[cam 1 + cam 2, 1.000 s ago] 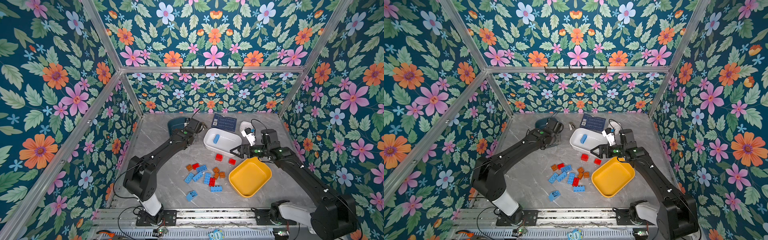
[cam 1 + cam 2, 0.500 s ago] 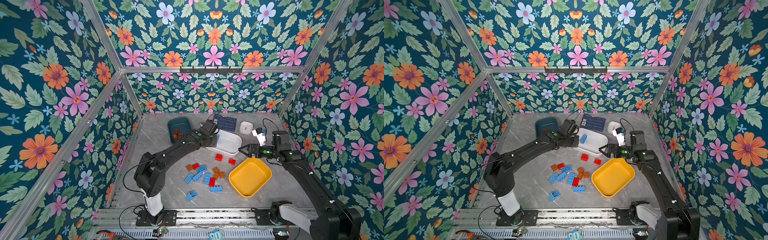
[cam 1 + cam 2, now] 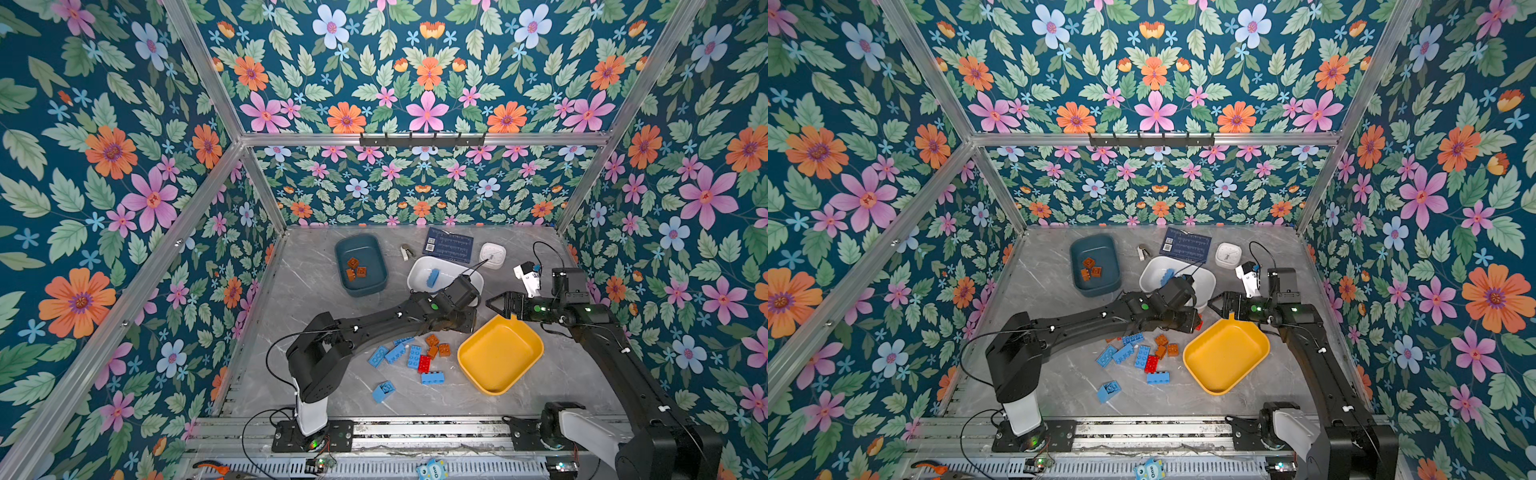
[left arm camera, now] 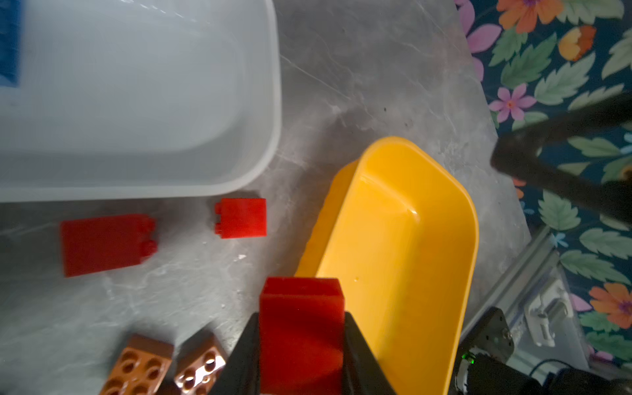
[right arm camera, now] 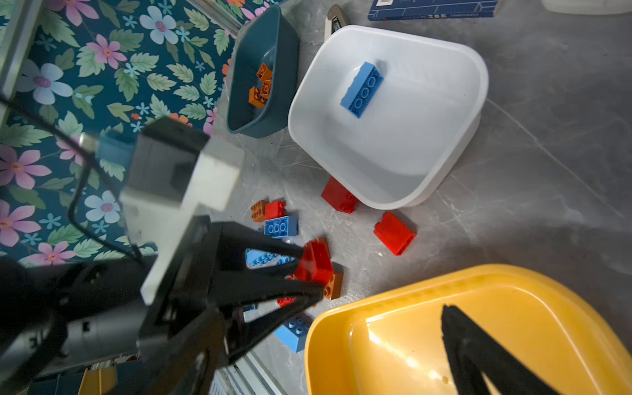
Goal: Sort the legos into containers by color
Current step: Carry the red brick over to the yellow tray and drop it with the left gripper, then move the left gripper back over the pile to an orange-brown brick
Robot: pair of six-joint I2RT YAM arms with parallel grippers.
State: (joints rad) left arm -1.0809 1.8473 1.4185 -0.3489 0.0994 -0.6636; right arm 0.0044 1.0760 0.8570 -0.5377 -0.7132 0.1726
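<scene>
1. The held red brick [image 4: 301,342] is clamped between the fingers of the left tool [image 4: 301,319], whose jaws are narrowed onto its sides. It hangs just beside the rim of the yellow tub [image 4: 403,239], outside it.
2. The loose red bricks [image 4: 106,244], [image 4: 241,218], two in number, lie on the counter [image 3: 311,299] between the white tub [image 3: 417,275] and the yellow tub.
3. The loose pile [image 3: 413,356] of blue, orange-brown and red bricks lies on the counter just left of the yellow tub in both top views. A lone blue brick [image 3: 384,390] lies apart, toward the counter's near edge.
4. The white tub contains one long blue brick [image 5: 362,89].
5. The teal tub [image 3: 361,249], left of the white tub, contains three orange-brown bricks [image 3: 360,271].
6. The right tool [image 3: 498,304] is at the far corner of the yellow tub, spread wide. Both fingers show in its wrist view, and it carries nothing.
7. A dark blue card [image 3: 449,245] and a white clock [image 3: 492,255] lie behind the white tub.
</scene>
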